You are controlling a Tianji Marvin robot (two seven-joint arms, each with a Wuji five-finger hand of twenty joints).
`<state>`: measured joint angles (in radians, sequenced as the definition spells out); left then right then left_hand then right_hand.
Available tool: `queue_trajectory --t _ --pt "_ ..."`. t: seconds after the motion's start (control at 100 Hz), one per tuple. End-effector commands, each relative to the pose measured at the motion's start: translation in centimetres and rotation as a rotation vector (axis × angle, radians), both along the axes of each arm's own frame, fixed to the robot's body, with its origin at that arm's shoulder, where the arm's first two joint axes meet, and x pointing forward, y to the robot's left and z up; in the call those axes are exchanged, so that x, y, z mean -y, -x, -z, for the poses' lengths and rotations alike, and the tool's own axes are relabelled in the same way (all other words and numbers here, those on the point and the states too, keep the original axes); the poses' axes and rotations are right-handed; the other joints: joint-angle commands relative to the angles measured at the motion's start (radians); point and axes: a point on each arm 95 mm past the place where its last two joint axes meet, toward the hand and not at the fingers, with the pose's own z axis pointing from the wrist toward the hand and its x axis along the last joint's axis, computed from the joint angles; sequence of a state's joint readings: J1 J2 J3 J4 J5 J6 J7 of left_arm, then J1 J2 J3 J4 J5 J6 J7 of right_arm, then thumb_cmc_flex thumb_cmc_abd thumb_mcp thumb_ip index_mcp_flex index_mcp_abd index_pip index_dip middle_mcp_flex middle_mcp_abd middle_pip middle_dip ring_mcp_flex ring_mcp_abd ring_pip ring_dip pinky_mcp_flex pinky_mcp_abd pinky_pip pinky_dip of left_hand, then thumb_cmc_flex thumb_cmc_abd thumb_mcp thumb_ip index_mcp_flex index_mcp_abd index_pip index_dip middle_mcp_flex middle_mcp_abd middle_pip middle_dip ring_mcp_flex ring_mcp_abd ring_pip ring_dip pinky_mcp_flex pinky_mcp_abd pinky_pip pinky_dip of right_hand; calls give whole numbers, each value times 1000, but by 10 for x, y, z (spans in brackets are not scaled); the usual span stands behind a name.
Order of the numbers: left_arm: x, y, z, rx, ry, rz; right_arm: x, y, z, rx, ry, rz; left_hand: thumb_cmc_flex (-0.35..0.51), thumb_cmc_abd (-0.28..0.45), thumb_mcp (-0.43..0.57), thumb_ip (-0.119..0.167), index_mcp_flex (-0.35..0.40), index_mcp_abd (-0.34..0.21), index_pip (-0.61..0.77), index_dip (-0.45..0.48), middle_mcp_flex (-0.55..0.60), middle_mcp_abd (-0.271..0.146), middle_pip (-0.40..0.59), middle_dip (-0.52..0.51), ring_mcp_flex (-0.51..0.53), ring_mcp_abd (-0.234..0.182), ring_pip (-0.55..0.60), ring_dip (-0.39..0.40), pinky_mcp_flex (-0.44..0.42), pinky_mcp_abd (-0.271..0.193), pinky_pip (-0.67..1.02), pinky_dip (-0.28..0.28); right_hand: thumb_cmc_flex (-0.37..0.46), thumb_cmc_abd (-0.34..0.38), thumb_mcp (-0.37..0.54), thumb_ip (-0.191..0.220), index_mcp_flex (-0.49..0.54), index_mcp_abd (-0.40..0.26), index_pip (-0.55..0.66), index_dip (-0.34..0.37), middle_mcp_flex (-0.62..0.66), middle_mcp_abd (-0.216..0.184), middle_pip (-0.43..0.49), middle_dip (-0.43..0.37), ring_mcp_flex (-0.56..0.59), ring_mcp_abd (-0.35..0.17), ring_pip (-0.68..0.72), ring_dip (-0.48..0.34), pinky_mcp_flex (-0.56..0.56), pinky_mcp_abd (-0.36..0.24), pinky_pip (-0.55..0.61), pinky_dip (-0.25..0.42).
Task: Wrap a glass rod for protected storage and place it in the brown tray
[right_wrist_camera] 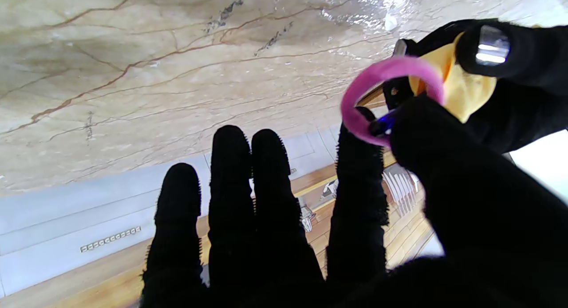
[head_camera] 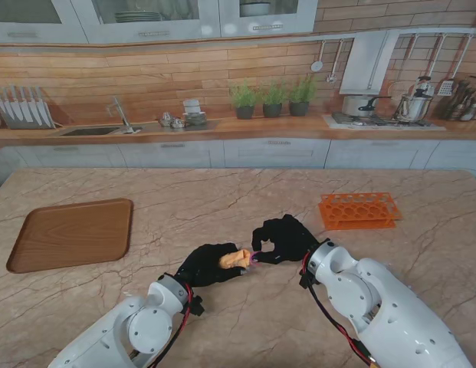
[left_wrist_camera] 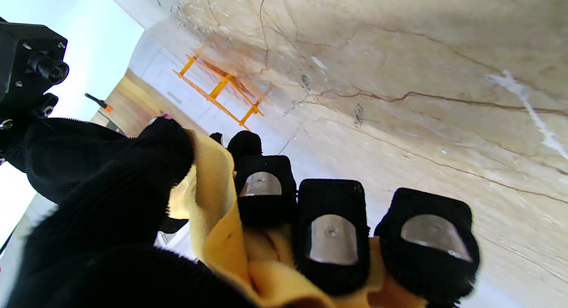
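My left hand (head_camera: 209, 263) is shut on a yellow cloth bundle (head_camera: 234, 258), held over the marble table near its front middle. In the left wrist view the yellow cloth (left_wrist_camera: 222, 219) is bunched under the fingers (left_wrist_camera: 333, 237). The glass rod is hidden inside the cloth. My right hand (head_camera: 283, 239) pinches a pink band (right_wrist_camera: 386, 73) between thumb and index finger, right at the tip of the yellow cloth (right_wrist_camera: 466, 90); its other fingers (right_wrist_camera: 248, 197) stay spread. The brown tray (head_camera: 71, 233) lies at the far left of the table.
An orange tube rack (head_camera: 358, 210) stands to the right, farther from me than the hands, and shows as the orange rack (left_wrist_camera: 219, 88) in the left wrist view. A kitchen counter with a sink, plants and a stove runs behind the table.
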<state>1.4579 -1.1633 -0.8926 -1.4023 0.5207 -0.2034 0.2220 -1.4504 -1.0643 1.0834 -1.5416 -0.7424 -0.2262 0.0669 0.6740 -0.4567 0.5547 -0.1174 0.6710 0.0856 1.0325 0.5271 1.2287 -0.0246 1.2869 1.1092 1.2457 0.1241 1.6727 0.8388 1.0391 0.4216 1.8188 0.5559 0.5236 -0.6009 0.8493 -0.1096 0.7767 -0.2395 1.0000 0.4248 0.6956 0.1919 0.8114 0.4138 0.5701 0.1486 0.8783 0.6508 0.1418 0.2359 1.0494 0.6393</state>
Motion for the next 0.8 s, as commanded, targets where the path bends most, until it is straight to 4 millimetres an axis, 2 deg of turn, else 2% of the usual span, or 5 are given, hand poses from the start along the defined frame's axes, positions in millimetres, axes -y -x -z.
queue_trajectory --t 0.0,0.05,0.23,0.56,0.79 --pt "3 3 2 -4 8 2 -4 1 1 -5 -2 -8 -78 -26 20 13 25 4 -24 34 43 -63 64 9 25 -31 83 0 26 -7 195 -15 40 53 -19 -40 43 -30 18 -18 39 12 -10 9 13 7 -2 12 -3 2 -12 28" --pt "4 3 2 3 3 -4 -5 0 1 -13 -7 -12 -131 -19 28 41 37 12 -44 87 42 -66 64 10 25 -32 82 0 26 -7 196 -17 53 60 -23 -42 52 -20 17 -25 51 11 -12 8 14 6 -2 12 -3 2 -12 29" --pt "4 4 3 28 -20 -47 -8 0 2 -24 -17 -30 -182 2 -99 35 47 20 -34 146 19 -62 57 15 25 -29 43 -10 -24 7 153 -4 100 64 -30 -76 92 -16 35 -12 133 -13 -4 11 32 -3 -1 11 3 3 -12 32" --pt "5 5 2 -4 -82 -54 -11 0 4 -30 -18 -53 -141 39 -265 41 19 28 -88 156 -48 -19 -15 2 -49 61 -118 8 -214 74 -37 116 93 41 -1 -88 128 -10 26 -22 225 -33 -16 7 54 -3 -3 9 10 6 -14 34" --pt "7 5 0 -27 -91 -50 -12 0 6 -41 -15 -53 -172 -45 -102 20 59 83 -120 97 -26 117 -269 -254 -81 239 -367 -108 -296 127 -202 160 93 48 -1 -90 125 -9 24 -19 224 -31 -20 8 52 -4 -3 9 9 6 -16 35"
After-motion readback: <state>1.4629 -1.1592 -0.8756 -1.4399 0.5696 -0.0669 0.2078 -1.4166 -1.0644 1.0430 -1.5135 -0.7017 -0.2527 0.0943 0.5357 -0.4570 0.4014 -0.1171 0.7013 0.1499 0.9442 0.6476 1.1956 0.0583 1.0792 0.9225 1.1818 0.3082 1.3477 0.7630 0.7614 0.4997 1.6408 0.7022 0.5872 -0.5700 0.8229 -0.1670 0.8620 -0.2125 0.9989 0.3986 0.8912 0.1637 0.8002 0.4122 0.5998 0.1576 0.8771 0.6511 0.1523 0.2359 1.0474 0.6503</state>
